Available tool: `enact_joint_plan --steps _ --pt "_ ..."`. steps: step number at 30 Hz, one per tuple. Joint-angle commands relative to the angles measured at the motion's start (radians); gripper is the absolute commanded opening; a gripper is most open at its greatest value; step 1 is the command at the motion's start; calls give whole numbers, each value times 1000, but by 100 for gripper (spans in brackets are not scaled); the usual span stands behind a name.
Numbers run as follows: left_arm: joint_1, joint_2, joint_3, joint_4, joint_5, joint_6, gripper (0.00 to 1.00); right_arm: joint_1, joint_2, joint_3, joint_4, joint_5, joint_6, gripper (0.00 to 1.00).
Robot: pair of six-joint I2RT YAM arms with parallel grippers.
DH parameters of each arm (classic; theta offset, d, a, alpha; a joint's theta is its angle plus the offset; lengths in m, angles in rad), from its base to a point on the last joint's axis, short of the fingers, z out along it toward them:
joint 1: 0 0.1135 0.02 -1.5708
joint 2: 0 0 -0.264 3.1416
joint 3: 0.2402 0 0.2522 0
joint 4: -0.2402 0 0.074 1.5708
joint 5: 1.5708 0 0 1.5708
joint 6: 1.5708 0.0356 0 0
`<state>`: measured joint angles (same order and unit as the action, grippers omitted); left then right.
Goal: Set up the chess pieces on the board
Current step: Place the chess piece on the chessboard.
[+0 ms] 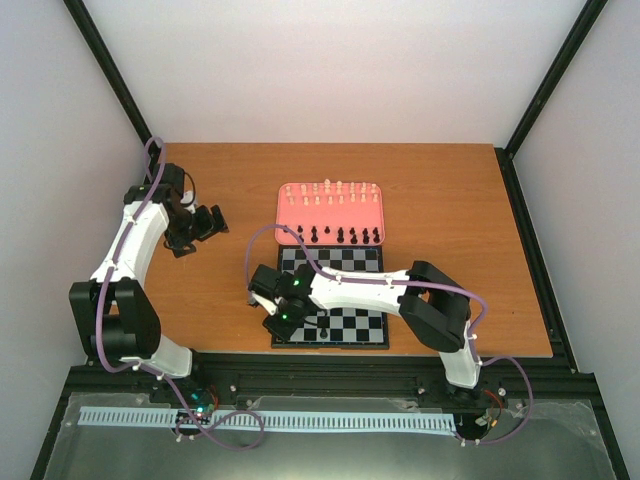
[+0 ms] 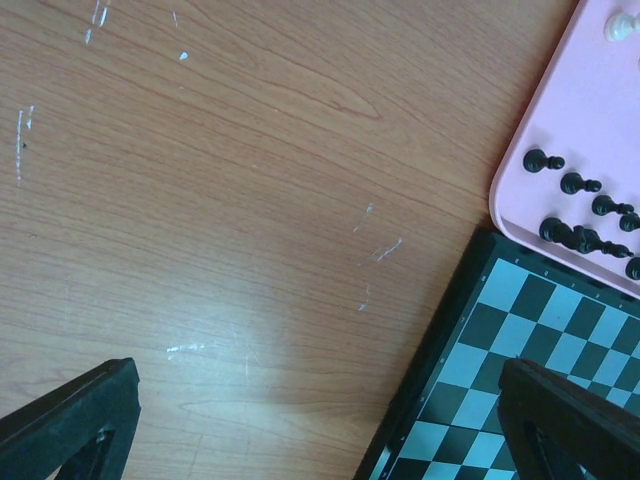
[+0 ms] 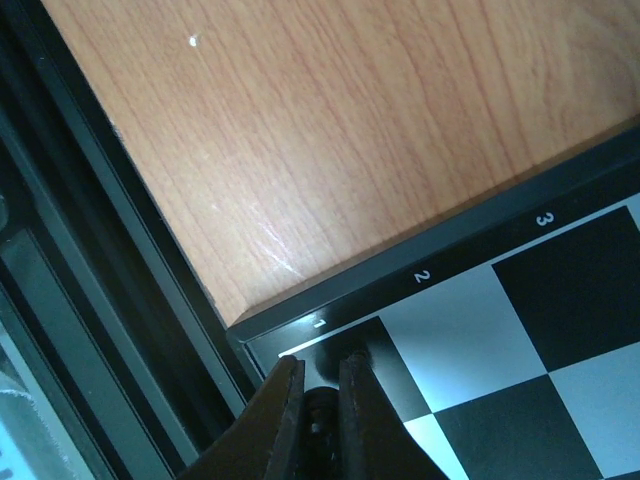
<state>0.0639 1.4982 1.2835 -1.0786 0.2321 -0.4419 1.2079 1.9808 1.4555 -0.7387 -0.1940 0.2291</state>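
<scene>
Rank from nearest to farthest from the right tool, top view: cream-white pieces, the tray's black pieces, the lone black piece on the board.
1. Lone black piece: near rows of the board, just right of the right tool, which pinches a dark piece.
2. Tray's black pieces: pink tray's near row, beyond the board.
3. Cream-white pieces: tray's far rows.

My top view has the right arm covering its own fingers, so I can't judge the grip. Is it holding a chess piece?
Observer: Yes, the right wrist view shows the right gripper shut on a black piece.
Operator: Over which square?
Observer: The dark corner square of the board, beside the printed 1 on its frame.
Operator: And the left fingers?
Observer: The left gripper is open, nothing between its fingers, over bare table beside the board.
</scene>
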Motion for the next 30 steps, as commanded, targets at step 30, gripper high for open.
enact_joint_plan --steps 30 --pt "5 -70 -29 16 9 -8 100 31 -64 -70 55 25 6 27"
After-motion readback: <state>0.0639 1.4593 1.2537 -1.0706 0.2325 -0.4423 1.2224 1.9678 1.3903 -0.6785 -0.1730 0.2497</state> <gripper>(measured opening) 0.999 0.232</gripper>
